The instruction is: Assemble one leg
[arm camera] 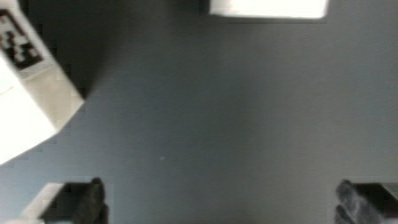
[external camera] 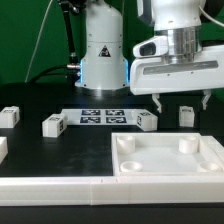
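White tray (external camera: 165,160) (socketed), leg (external camera: 148,120) beside

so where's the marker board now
The marker board lies flat mid-table, in front of the robot base, between a leg on the exterior view's left and another leg on its right.

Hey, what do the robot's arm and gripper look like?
The arm is glossy white with rounded segments, and its base carries a triangular mark. The gripper has a wide, boxy white-and-grey body and two short light grey fingers.
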`<state>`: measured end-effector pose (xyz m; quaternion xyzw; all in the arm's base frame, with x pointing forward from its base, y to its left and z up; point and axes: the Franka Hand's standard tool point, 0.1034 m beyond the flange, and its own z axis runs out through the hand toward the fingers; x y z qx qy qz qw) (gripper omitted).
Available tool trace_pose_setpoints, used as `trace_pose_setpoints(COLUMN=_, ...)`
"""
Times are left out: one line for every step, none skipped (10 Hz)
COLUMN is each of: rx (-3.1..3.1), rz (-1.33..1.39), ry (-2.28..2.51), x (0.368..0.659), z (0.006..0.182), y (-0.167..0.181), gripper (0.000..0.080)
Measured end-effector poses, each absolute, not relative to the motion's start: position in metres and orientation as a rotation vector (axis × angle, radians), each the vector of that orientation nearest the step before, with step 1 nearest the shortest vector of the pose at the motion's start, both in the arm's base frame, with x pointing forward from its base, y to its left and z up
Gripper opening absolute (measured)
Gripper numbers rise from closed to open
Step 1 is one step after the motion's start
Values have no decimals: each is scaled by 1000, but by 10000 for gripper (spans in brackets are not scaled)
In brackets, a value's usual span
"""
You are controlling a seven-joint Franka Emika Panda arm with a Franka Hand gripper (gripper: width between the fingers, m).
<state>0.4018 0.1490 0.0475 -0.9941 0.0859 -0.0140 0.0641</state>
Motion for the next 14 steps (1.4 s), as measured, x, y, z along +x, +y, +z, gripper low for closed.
trace_pose_setpoints(rx=-3005, rz=-9, ry=234, x=398, z=51, y=154, gripper=649)
trace_pose_setpoints(rx=-3008, rz=6, ry=228, x=398, z=50, y=151, gripper=649)
trace_pose_setpoints(rx=-3011, rz=131, ry=217, x=394, z=48, y=149, gripper=649)
trace_pose_setpoints(rx=-3004, rz=217, ry=210, x=396, z=50, y=149, gripper=649)
trace_pose_setpoints(rx=-2992, rz=342, ry=198, x=394, z=50, y=148, gripper=649)
trace_pose_setpoints(rx=-2974, rz=447, ry=206, x=394, z=49, y=147, gripper=649)
trace_pose_setpoints(rx=-2949, rz=575, ry=229, x=392, z=44, y=149, gripper=649)
trace_pose_setpoints(rx=-2931, rz=674, ry=222, x=384, z=40, y=155, gripper=649)
trace_pose_setpoints(rx=-2905, rz=790, ry=209, x=377, z=39, y=158, gripper=649)
trace_pose_setpoints(rx=-2882, rz=864, ry=203, x=375, z=36, y=161, gripper=649)
trace_pose_setpoints(rx=-2831, rz=1027, ry=189, x=365, z=35, y=162, gripper=649)
trace_pose_setpoints(rx=-2790, rz=1131, ry=180, x=363, z=33, y=165, gripper=649)
trace_pose_setpoints(rx=-2712, rz=1309, ry=163, x=356, z=32, y=165, gripper=649)
trace_pose_setpoints(rx=-2654, rz=1414, ry=162, x=356, z=24, y=165, gripper=649)
